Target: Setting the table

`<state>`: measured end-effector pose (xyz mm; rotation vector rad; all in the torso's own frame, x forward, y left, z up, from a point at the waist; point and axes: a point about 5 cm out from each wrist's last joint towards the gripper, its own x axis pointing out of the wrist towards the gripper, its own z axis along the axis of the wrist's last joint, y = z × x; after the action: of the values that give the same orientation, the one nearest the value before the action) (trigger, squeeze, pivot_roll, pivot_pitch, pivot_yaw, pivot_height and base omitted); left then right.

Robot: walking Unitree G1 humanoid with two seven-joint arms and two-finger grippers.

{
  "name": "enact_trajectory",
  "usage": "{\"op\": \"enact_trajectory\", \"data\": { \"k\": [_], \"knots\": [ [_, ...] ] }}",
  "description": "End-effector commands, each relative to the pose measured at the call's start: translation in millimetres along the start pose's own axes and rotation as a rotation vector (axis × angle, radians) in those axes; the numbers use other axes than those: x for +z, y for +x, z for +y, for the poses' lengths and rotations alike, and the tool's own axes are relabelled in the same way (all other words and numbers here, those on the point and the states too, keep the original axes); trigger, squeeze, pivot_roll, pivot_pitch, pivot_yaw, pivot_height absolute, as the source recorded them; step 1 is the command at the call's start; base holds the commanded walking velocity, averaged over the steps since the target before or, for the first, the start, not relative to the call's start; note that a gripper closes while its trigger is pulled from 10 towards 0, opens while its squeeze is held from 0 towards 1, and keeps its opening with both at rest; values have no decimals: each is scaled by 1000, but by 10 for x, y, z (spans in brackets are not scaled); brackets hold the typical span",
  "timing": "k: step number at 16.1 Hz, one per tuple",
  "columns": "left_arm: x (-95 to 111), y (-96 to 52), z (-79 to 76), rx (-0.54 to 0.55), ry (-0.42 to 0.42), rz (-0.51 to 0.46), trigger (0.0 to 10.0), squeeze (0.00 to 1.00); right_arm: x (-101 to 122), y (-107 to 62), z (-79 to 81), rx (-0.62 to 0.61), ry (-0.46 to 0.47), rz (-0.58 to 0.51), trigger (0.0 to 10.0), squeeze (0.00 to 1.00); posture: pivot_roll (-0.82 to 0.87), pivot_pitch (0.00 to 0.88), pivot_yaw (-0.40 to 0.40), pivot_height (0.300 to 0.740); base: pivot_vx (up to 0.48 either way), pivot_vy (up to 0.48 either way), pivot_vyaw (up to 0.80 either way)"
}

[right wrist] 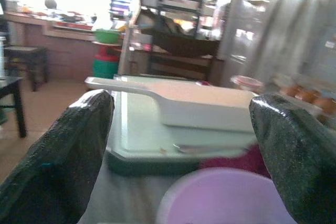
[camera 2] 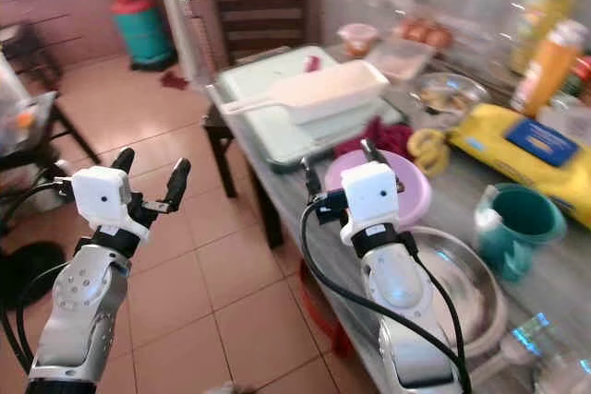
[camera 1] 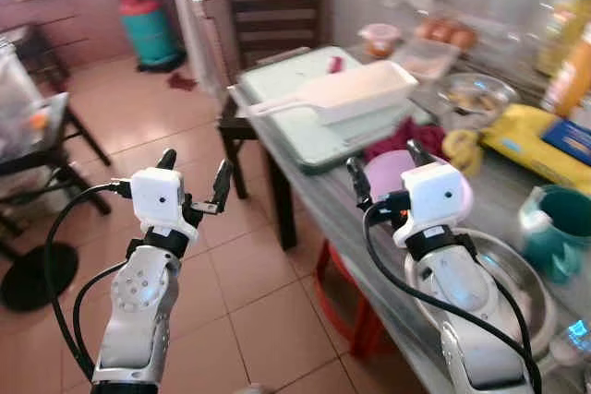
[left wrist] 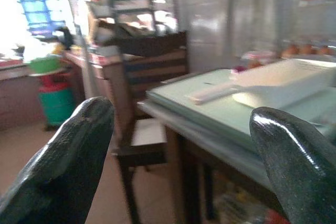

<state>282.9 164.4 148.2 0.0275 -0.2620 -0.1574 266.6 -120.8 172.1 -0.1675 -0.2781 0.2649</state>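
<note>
Round pink plastic bowl [camera 2: 413,184]: located on the grey surface [camera 1: 517,193] directly ahead of the right gripper [camera 2: 337,165], touching the rim of a large steel basin [camera 2: 471,281].

The bowl appeared light, rigid and smooth-walled; a pinch across the near rim was judged the best hold, with slip the main risk. The right gripper hovered low over the surface edge, fingers [right wrist: 63,156] spread wide and empty. The left gripper [camera 1: 194,177] was raised over the tiled floor [camera 1: 249,292], well apart from the surface, fingers also wide and empty.
</note>
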Motion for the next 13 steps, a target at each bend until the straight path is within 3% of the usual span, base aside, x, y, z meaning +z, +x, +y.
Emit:
{"op": "enact_trajectory", "data": {
  "k": [1,5,9,13],
  "knots": [
    [1,-11,95,49,28,4,10000,0,61,30,69,24,12,-28,10000,0,8,60,59,740,0,0,794],
    [-21,5,177,175,72,30,10000,0,83,52,59,31,5,-39,10000,0,10,61,52,740,0,0,794],
    [-86,-16,157,191,48,61,10000,0,103,65,63,45,10,-45,10000,0,6,62,36,740,0,0,794],
    [-145,-37,102,201,10,91,10000,0,107,85,28,41,30,-43,10000,0,1,62,21,740,0,0,0]
  ]
}}
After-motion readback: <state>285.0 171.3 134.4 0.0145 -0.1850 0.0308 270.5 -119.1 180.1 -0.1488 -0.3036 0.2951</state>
